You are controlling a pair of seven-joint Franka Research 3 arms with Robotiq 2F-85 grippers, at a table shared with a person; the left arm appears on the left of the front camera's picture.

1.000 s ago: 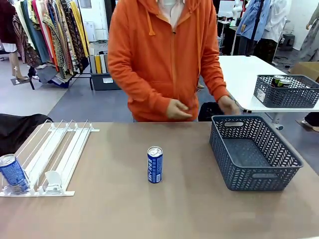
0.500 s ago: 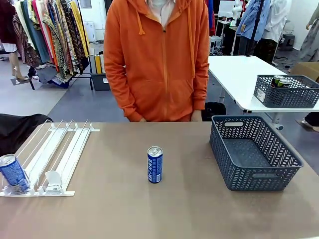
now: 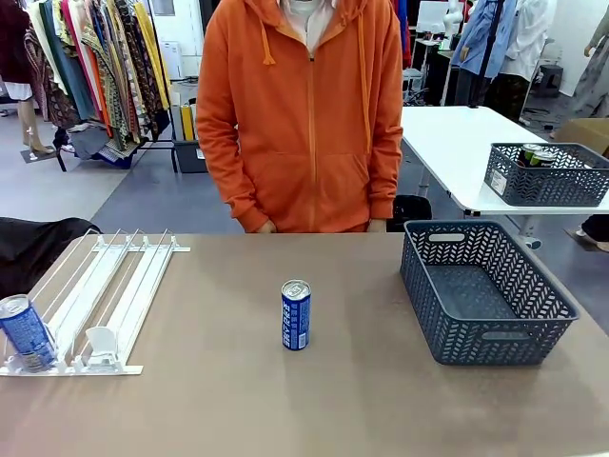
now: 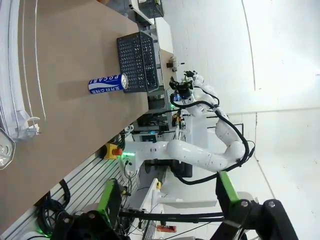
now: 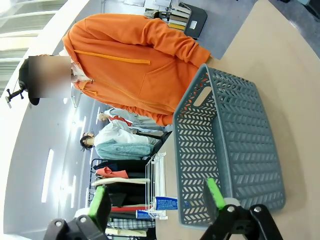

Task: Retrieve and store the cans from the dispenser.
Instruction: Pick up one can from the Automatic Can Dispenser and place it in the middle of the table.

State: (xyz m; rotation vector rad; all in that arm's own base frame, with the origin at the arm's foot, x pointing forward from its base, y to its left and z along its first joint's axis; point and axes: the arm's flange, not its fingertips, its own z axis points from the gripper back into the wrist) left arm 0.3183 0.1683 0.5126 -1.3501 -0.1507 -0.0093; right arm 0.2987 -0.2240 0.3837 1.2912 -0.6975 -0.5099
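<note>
A blue can (image 3: 296, 314) with white lettering stands upright alone in the middle of the table. A second blue can (image 3: 26, 332) sits at the front left corner of the white dispenser (image 3: 105, 286), against its low lip. In the left wrist view my left gripper (image 4: 167, 195) is open and holds nothing, well off the table's near edge, with the middle can (image 4: 107, 84) far ahead. My right gripper (image 5: 156, 197) is open too, raised beside the basket (image 5: 225, 145), with the can (image 5: 165, 203) beyond it.
An empty dark grey-blue basket (image 3: 485, 290) stands at the table's right. A person in an orange hoodie (image 3: 300, 114) stands at the far edge, hands low. A second basket (image 3: 547, 173) holding cans sits on a white table behind.
The person drew both hands back from near the basket and stood upright at the far edge. The cans, the basket and the dispenser have not moved.
</note>
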